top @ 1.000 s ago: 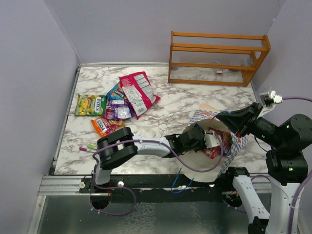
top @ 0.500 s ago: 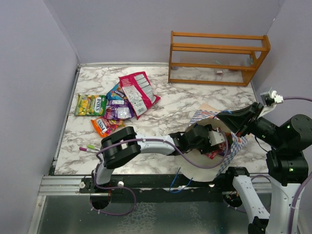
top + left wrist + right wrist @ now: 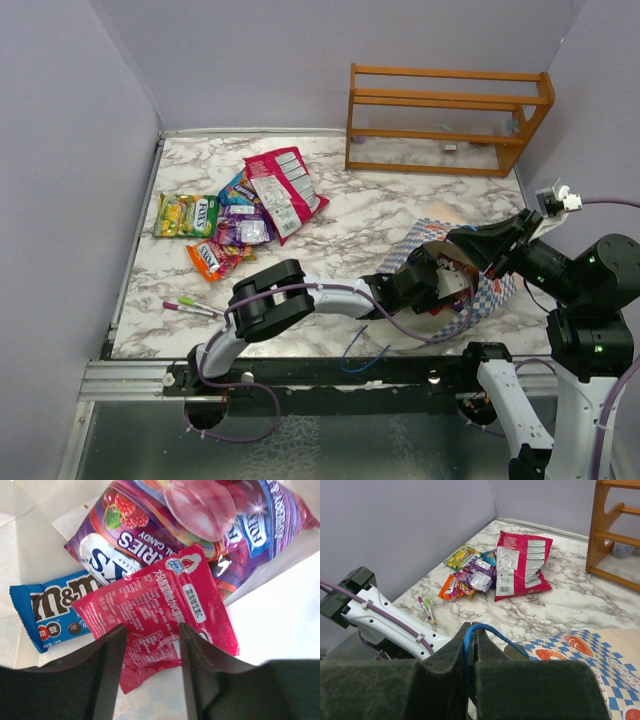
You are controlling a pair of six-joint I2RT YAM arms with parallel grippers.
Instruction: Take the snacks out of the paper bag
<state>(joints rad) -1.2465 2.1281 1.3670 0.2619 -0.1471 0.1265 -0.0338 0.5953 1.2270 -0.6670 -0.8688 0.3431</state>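
Observation:
The paper bag, blue-and-white chequered, lies on its side at the right, mouth toward the left arm. My right gripper is shut on the bag's blue cord handle and holds it up. My left gripper reaches inside the bag, open, its fingers on either side of the lower end of a red packet. Beside that packet lie a blue M&M's packet and a purple candy bag on the cream inside. Other snacks lie on the table at the left: a red-pink packet, a yellow-green one, purple and orange.
An orange wooden rack stands at the back right. Two thin pens, pink and green, lie near the front left edge. Walls close in the marble table on the left and at the back.
The left arm has pushed deeper into the bag and its jaws, shut a second ago, now stand apart around the red packet. The bag's mouth has shifted a little right. The right gripper keeps hold.

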